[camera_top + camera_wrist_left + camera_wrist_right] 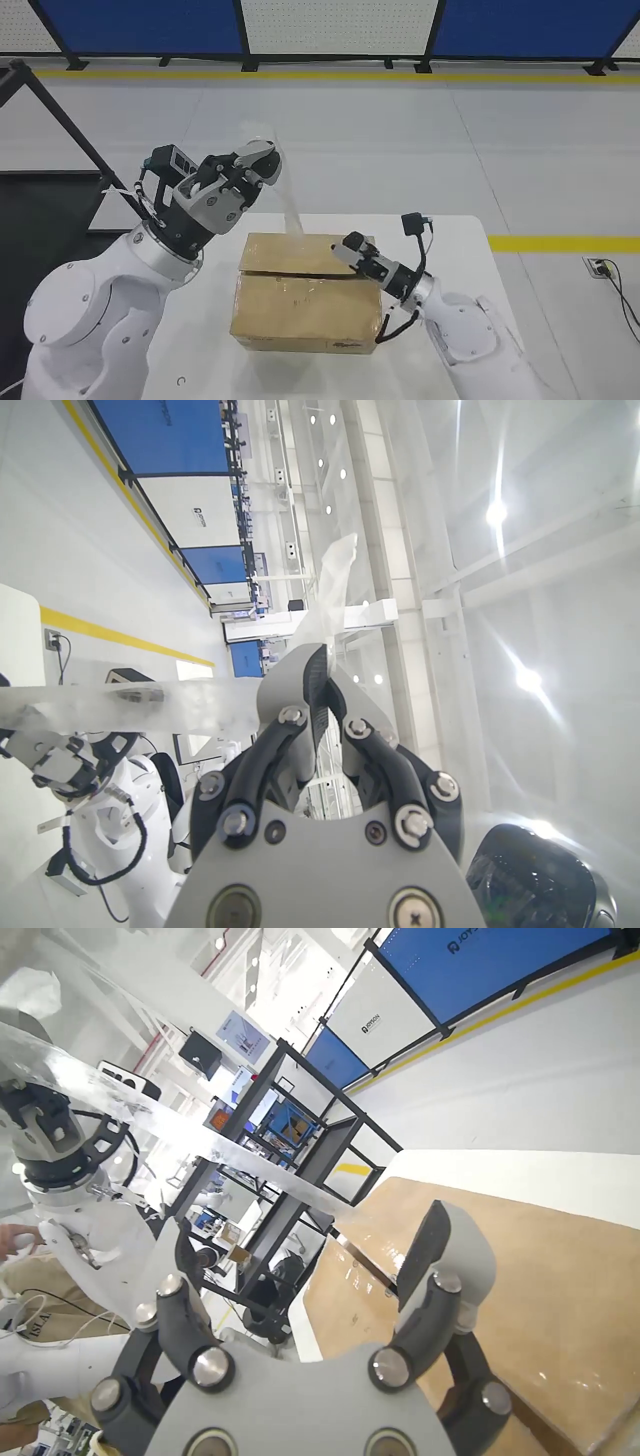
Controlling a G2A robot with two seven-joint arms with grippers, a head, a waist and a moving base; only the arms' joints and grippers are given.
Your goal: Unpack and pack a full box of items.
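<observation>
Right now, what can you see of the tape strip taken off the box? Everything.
The tape strip is a long, narrow band of clear glossy plastic, cloudy and wrinkled in places. It hangs, its lower end loose above the cardboard box, from the left gripper, which is shut on it. A crumpled free end pokes out past the fingertips. Nothing else touches it.

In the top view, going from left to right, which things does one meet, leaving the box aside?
left hand → clear tape strip → right hand → floor socket
</observation>
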